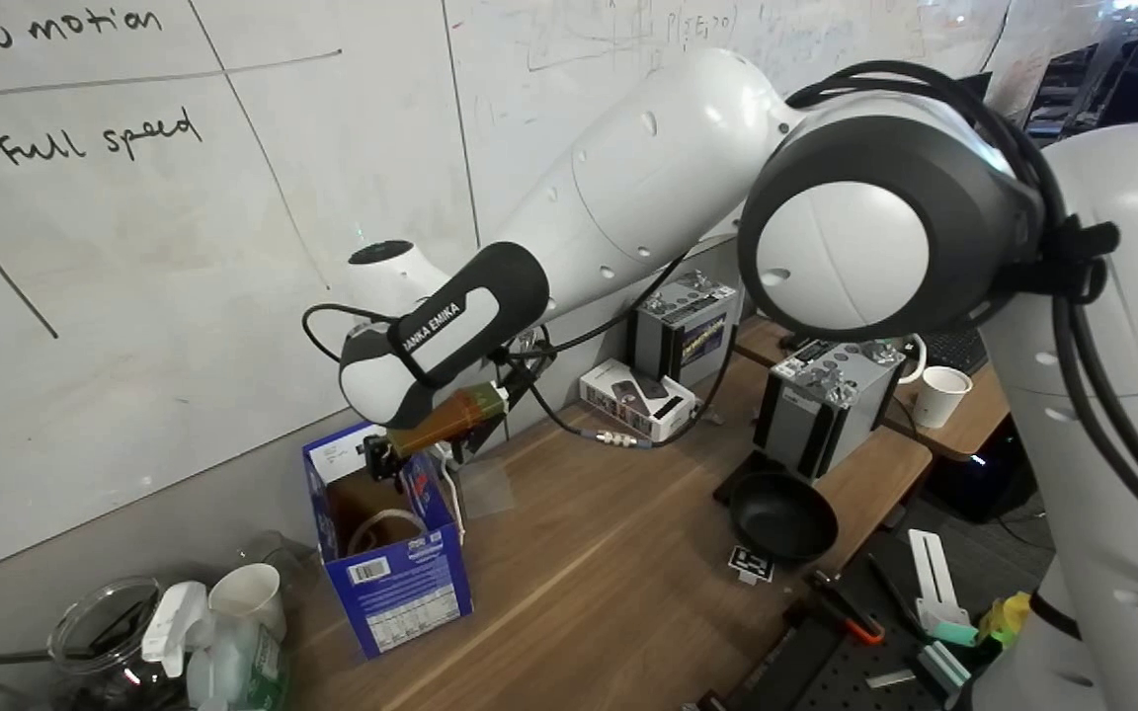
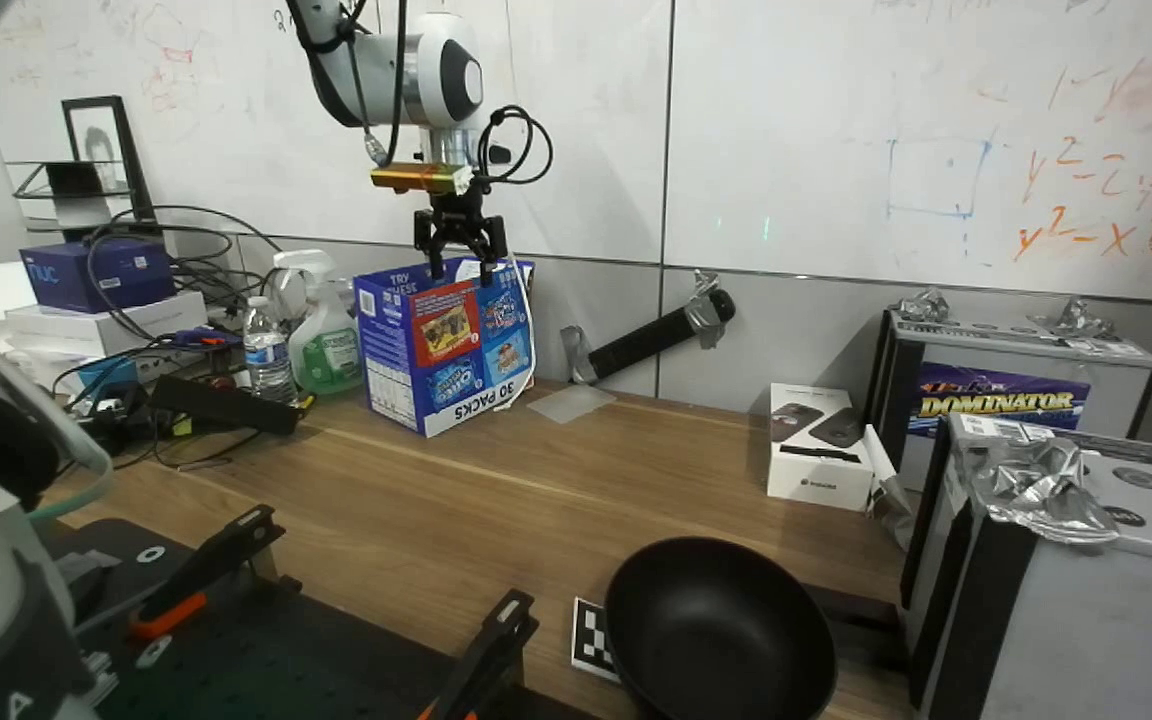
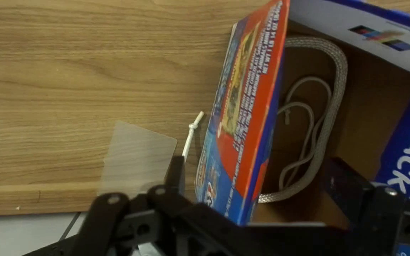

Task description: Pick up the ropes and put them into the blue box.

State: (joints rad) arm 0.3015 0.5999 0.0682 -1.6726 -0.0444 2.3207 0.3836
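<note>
The blue box stands open-topped against the wall; it also shows in an exterior view. In the wrist view a thick pale braided rope and a thin cord lie inside it. A white rope with a knotted end lies outside the box wall; in an exterior view a white rope hangs from the rim down the box's outside. My gripper is open and empty at the box's rim. In the wrist view one finger appears on the table side of the box wall, the other over the interior.
A spray bottle and a water bottle stand beside the box. A translucent sheet lies by it. A black pan, a white product box and grey batteries stand farther along the table.
</note>
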